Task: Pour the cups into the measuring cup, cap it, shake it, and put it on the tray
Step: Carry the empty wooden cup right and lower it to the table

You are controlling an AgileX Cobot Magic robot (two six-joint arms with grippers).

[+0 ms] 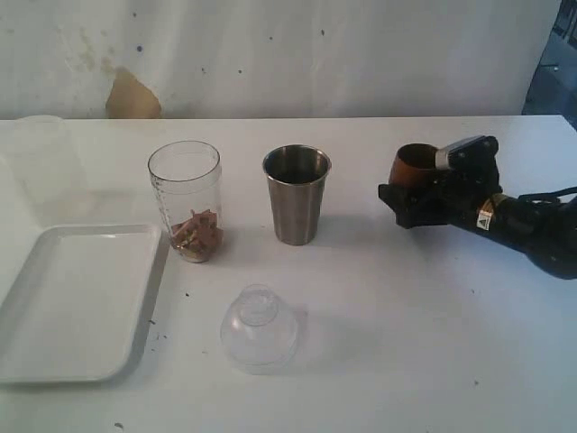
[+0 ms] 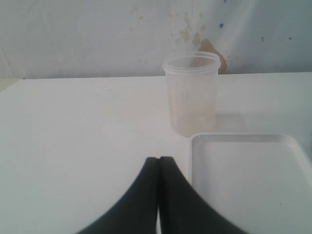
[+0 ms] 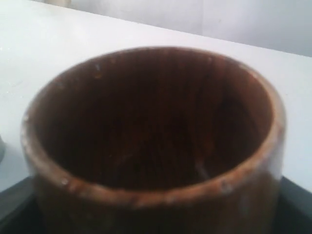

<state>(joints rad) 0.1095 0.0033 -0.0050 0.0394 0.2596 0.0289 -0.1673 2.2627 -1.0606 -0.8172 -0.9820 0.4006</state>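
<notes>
The clear measuring cup (image 1: 185, 194) stands upright left of centre, with brown pieces (image 1: 197, 236) in its bottom. To its right stands the steel tumbler (image 1: 297, 194). At the right, my right gripper (image 1: 410, 197) is shut on the wooden cup (image 1: 415, 166), which is roughly upright. That wooden cup (image 3: 151, 126) fills the right wrist view and its dark inside looks empty. The white tray (image 1: 72, 302) lies at the front left. My left gripper (image 2: 159, 159) is shut on nothing, just beside the tray (image 2: 248, 180); the exterior view does not show it.
A clear domed lid (image 1: 260, 328) lies on the table in front of the measuring cup. A frosted translucent cup (image 2: 191, 95) stands behind the tray; in the exterior view this frosted cup (image 1: 41, 162) is at the far left. A white wall runs behind the table.
</notes>
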